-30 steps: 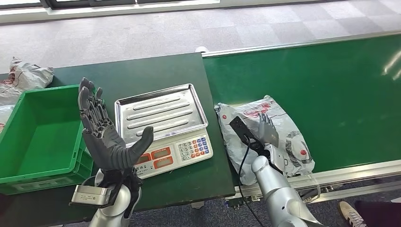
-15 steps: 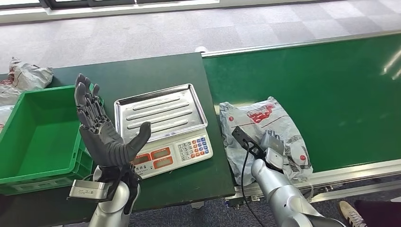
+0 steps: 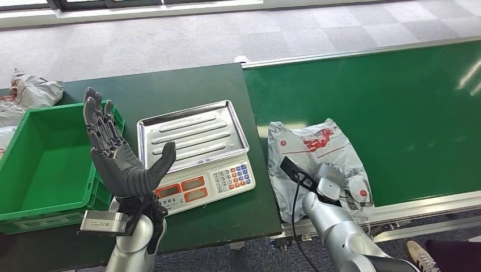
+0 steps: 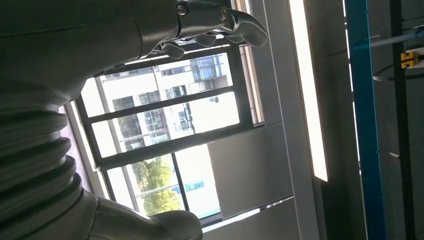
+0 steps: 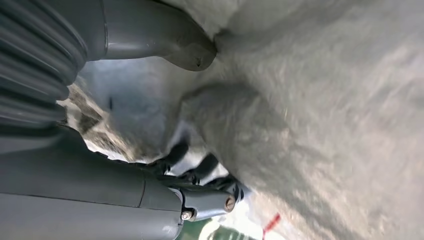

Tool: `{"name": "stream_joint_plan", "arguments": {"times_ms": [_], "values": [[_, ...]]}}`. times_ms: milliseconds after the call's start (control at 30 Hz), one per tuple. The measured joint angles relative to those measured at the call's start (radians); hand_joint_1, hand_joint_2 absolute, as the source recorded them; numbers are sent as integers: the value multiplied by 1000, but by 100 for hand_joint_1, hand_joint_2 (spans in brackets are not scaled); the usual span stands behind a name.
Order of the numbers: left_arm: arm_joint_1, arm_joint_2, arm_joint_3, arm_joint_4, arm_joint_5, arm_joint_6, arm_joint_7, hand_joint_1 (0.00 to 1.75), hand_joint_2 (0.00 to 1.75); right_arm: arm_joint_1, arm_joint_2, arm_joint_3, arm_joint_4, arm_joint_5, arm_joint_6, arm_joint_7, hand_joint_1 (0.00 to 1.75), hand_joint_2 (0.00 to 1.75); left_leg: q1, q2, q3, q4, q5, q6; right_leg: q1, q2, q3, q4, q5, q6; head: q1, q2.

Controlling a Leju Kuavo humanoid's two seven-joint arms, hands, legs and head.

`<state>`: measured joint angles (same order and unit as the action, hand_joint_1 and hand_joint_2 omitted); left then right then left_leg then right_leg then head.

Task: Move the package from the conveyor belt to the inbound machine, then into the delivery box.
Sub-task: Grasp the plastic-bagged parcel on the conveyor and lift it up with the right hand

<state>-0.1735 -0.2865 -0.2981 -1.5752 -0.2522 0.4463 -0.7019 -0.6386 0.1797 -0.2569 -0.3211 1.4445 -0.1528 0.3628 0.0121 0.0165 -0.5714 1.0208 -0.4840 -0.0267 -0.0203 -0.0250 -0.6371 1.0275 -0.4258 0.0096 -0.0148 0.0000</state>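
Note:
The package [image 3: 317, 141], a crumpled grey-white plastic bag with red print, lies on the green conveyor belt [image 3: 397, 102] near its front rail. My right hand [image 3: 330, 182] grips the package's middle. In the right wrist view the thumb and dark fingers [image 5: 200, 167] close around a fold of the bag [image 5: 325, 100]. My left hand [image 3: 122, 164] is raised palm up with its fingers spread, holding nothing, between the green crate [image 3: 34, 110] and the scale with its steel tray [image 3: 193, 133]. In the left wrist view the spread fingers [image 4: 220, 20] stand against windows.
The scale and crate sit on a dark green table [image 3: 170, 85] left of the belt. Grey bags [image 3: 31, 90] lie at the far left beyond the crate. The belt's metal rail [image 3: 420, 204] runs along the front, and a person's shoe [image 3: 422, 255] is on the floor.
My right hand's fingers went from open above the package to curling into its middle. The package has shifted slightly right, and my left hand has drifted a little left.

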Motion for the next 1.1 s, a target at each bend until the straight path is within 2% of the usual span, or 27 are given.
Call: {"name": "stream_joint_plan", "arguments": {"times_ms": [233,667,767,867,967,1033,1100], "values": [[0,0,0,1,0,1,0,0,175,-9,0,5,1,0,-15,-38,175,175,0,0,0,0,0,0,0,0,0,0,0,0,0,0],[0,0,1,2,0,2,0,0,175,-10,0,5,1,0,-16,-41,175,175,0,0,0,0,0,0,0,0,0,0,0,0,0,0],[0,0,1,2,0,2,0,0,175,-10,0,5,1,-5,-17,-63,175,175,0,0,0,0,0,0,0,0,0,0,0,0,0,0],[1,1,1,3,1,8,0,0,175,-11,3,5,1,-42,-12,-165,175,175,0,0,0,0,0,0,0,0,0,0,0,0,0,0],[1,5,0,3,4,26,0,0,175,-13,17,5,-5,-122,-29,-380,175,175,0,1,0,0,0,0,0,1,0,0,0,0,0,0],[6,11,0,-1,6,40,0,0,175,-11,38,5,-38,-196,-100,-554,175,175,0,1,0,0,0,0,0,1,-1,0,0,0,0,0],[17,17,0,-10,6,49,0,0,175,-2,67,11,-117,-273,-195,-667,175,175,0,1,0,0,0,-1,1,1,-1,0,0,0,0,0]]}}
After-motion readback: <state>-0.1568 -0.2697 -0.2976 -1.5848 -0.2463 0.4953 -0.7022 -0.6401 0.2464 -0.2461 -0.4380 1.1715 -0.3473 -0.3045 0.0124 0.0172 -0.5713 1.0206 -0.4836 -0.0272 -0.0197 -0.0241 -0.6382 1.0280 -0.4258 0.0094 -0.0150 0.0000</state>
